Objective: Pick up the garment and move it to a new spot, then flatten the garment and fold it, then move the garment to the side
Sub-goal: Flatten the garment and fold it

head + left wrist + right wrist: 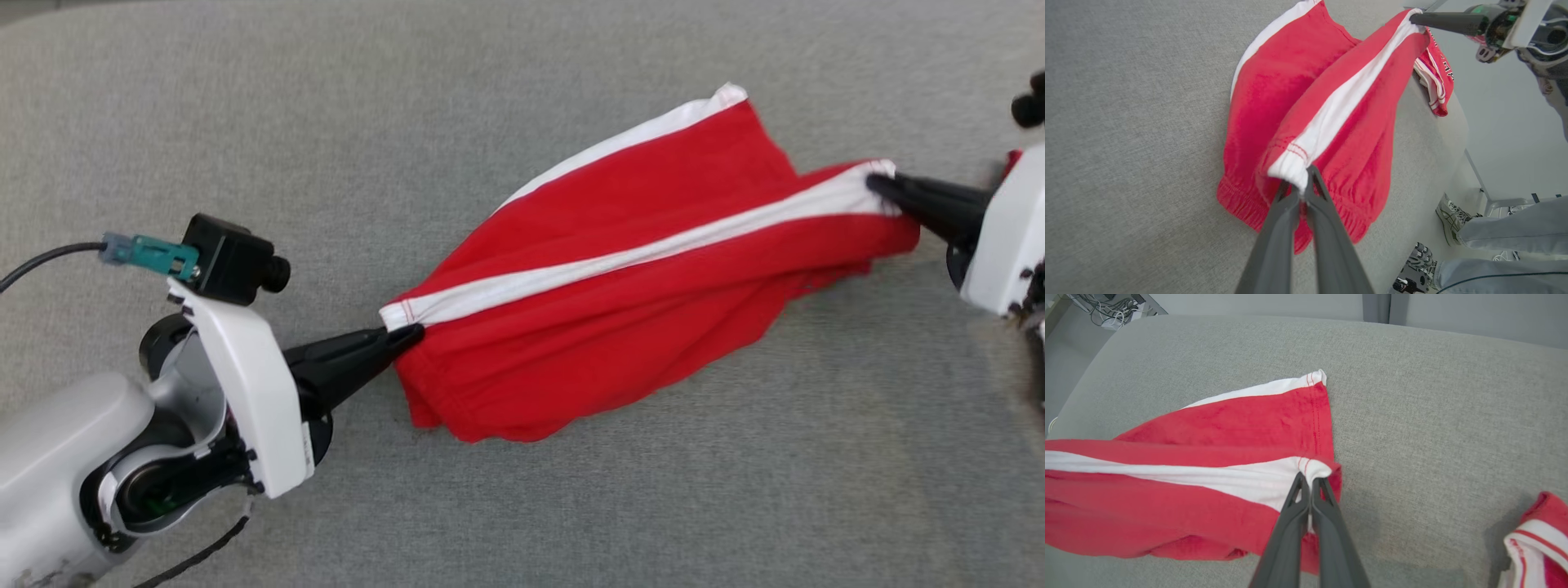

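**Left gripper** (412,333): clenched on the waistband end of the white side stripe (620,260) of the red shorts (653,351), over the near left part of the table (245,98). The elastic waistband (1237,200) gathers on either side of the pinch.

**Shorts:** located over the middle of the table, drawn out in a line between the two grippers. The stripe runs taut. The red cloth below it sags in loose folds, and the second leg (1274,416) lies flat toward the far side of the table.

**Right gripper** (878,184): clamped on the hem end of the same stripe, toward the right edge of the table. A second red-and-white garment (1541,535) hangs at that edge, apart from the shorts.

**Handling:** the cloth appears light, soft and limp, and it keeps a shape only under tension. It is unlikely to be fragile or slippery. The waistband and the stitched hems are probably the best places to hold, since the cloth is doubled there. A single layer would probably stretch or pull free. The table's cloth cover may drag on the shorts when they are slid.
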{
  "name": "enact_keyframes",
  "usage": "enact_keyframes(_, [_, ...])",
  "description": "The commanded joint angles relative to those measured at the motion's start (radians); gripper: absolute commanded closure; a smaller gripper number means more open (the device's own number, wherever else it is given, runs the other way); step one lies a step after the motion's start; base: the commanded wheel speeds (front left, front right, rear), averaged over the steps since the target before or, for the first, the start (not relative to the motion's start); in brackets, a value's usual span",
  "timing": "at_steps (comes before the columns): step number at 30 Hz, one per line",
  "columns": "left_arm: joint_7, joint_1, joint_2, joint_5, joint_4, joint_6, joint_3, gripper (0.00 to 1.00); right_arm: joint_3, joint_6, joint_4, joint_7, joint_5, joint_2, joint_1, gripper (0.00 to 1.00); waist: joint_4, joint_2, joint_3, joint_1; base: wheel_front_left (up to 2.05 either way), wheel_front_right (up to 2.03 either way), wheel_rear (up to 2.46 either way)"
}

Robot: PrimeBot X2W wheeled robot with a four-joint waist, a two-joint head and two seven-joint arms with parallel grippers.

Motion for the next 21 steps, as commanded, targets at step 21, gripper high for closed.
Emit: enact_keyframes(21, [-0.069, -0.086, -0.13, 0.064, 0.152, -0.067, 0.031, 1.0, -0.132, 0.0, 0.091, 0.08, -0.193, 0.142, -0.175, 1.0, 0.121, 0.0, 0.138, 0.0, 0.0, 0.0, 0.0])
